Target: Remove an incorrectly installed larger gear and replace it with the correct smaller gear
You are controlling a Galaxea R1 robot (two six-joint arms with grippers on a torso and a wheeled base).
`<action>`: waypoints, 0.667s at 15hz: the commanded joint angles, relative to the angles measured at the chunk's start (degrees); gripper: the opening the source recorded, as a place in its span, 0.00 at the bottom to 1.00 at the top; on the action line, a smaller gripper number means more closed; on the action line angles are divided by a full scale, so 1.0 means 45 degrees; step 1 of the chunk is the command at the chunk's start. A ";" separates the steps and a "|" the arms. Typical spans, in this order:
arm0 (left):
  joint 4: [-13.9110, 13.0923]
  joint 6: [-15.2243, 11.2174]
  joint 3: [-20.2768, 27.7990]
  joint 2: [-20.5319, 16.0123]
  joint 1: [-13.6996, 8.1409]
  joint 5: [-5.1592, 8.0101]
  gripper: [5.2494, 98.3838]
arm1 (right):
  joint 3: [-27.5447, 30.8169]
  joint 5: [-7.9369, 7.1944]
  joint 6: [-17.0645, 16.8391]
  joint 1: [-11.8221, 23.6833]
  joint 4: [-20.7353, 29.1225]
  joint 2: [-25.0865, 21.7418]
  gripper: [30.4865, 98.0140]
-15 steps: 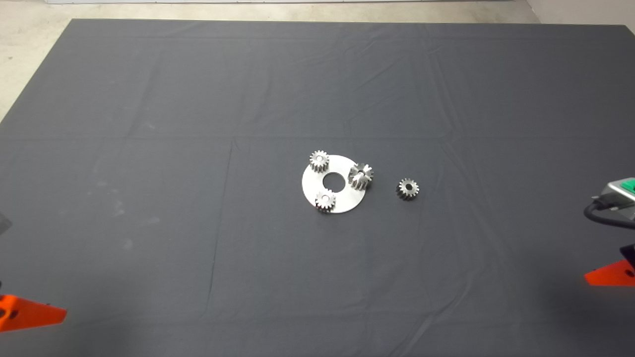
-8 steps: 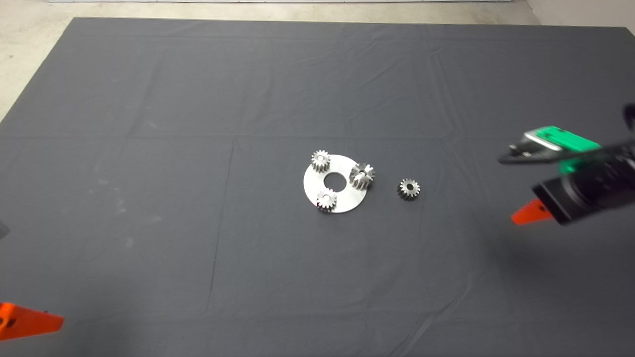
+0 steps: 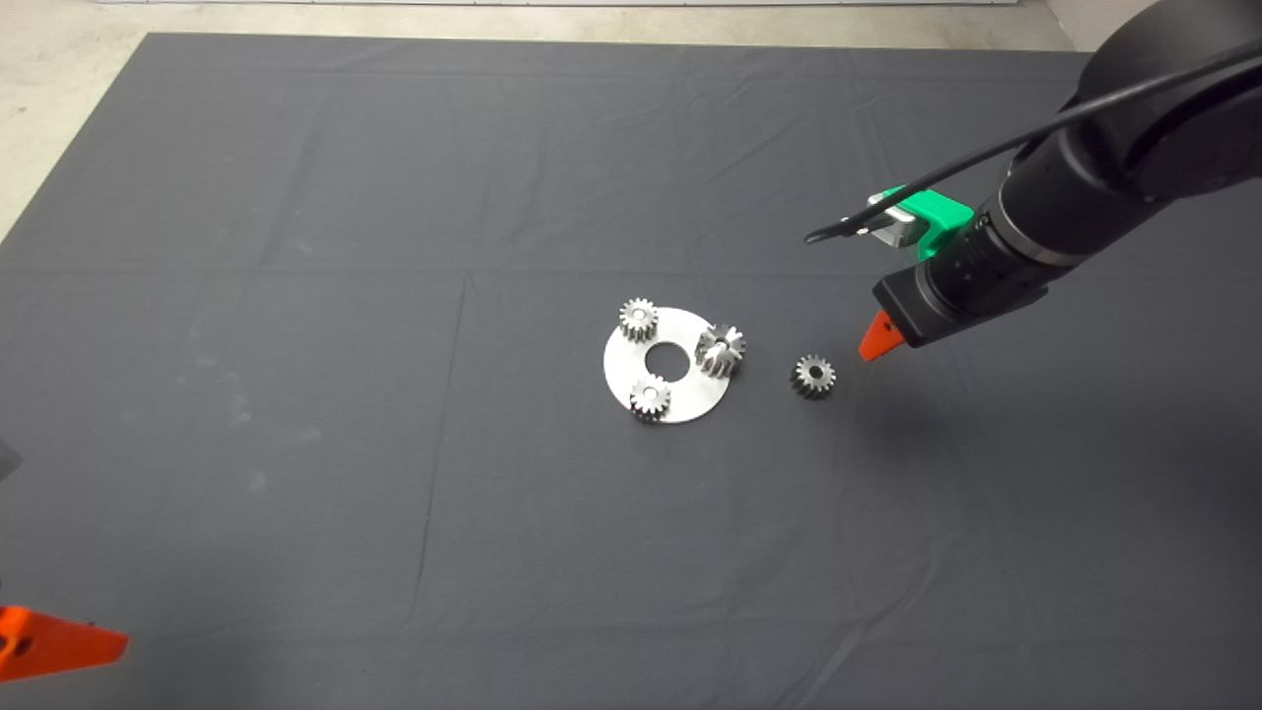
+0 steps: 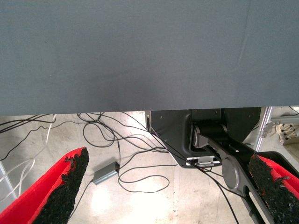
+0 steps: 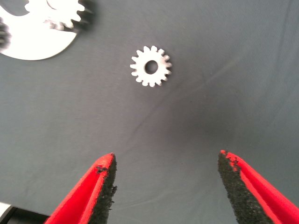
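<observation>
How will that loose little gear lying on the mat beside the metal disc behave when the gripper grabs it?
The smaller gear looks like solid steel, so probably rigid and heavy for its size. It lies flat on the mat, so rolling seems unlikely. Its low profile may let it slip between the open right gripper pads.

Right arm [image 3: 1085, 187] reaching in from two o'clock, right pincer [image 5: 166, 186] spread wide and empty, left pincer [image 4: 168, 191] parked at eight o'clock, fingers apart

Probably robotics lab: dark mat [image 3: 296, 197], concrete floor, loose cables [image 4: 135, 158]
</observation>
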 commanded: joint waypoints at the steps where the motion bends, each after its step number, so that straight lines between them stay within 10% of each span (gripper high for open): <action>1: -0.0122 -0.0067 0.0139 0.0051 -0.0023 0.0040 0.89 | 0.0032 -0.0356 0.0094 -0.0651 -0.0491 0.0891 0.44; 10: -0.0141 -0.0223 0.0237 0.0043 -0.0023 0.0059 0.89 | -0.0437 -0.0474 0.0251 -0.1042 -0.1018 0.2019 0.69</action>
